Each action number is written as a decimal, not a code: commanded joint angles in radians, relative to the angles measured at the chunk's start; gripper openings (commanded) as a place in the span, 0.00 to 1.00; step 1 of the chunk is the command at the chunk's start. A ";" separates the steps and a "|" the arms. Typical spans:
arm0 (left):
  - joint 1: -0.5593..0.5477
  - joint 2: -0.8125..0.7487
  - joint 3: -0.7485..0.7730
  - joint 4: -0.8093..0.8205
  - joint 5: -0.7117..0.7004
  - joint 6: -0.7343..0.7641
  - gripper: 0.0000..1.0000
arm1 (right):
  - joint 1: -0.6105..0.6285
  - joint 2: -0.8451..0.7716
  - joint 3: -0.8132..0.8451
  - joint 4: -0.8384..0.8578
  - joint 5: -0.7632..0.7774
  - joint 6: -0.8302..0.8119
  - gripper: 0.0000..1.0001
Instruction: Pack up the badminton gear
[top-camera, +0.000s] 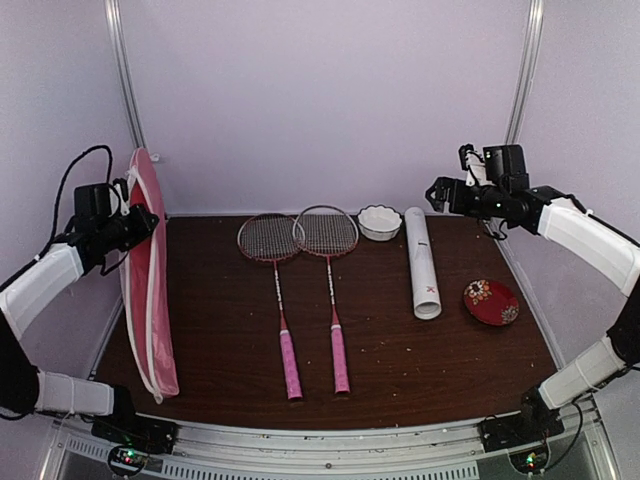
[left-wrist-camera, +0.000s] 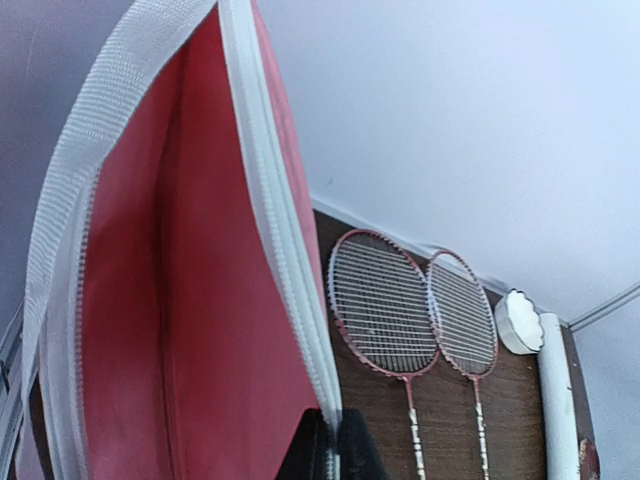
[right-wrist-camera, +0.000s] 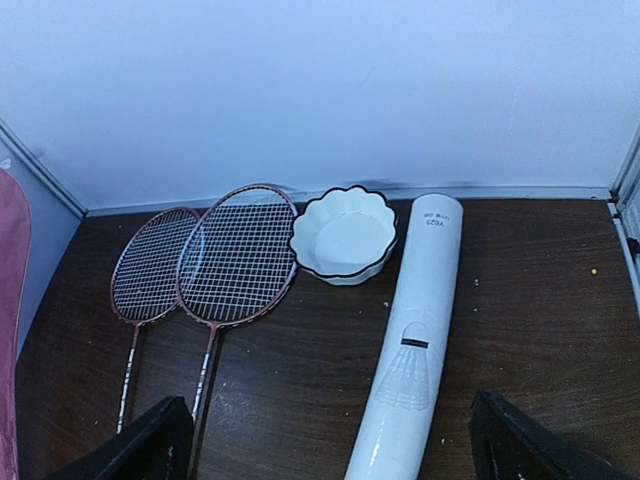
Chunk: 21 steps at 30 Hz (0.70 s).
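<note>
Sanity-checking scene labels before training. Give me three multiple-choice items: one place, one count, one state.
1. Where does the scalloped bowl sit? A between the racket heads and the white tube; B at the near edge; C left of both heads.
2. How many rackets lie on the table? A one; B two; C three.
3. The left gripper is: A open above the tube; B shut on the edge of the pink racket cover; C shut on a racket.
Key: 1A, the bowl lies by the back wall beside the tube; 2B, two strung heads lie side by side; 3B, its jaws pinch the zip edge.
</note>
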 joint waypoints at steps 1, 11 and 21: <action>-0.071 -0.102 0.072 -0.034 0.014 0.007 0.00 | 0.025 -0.040 -0.008 -0.015 -0.069 0.013 0.97; -0.459 -0.100 0.128 0.071 -0.147 -0.083 0.00 | 0.110 -0.081 -0.017 -0.119 -0.105 -0.022 0.84; -0.768 0.185 0.219 0.310 -0.256 -0.239 0.00 | 0.186 -0.192 -0.114 -0.175 -0.123 -0.025 0.67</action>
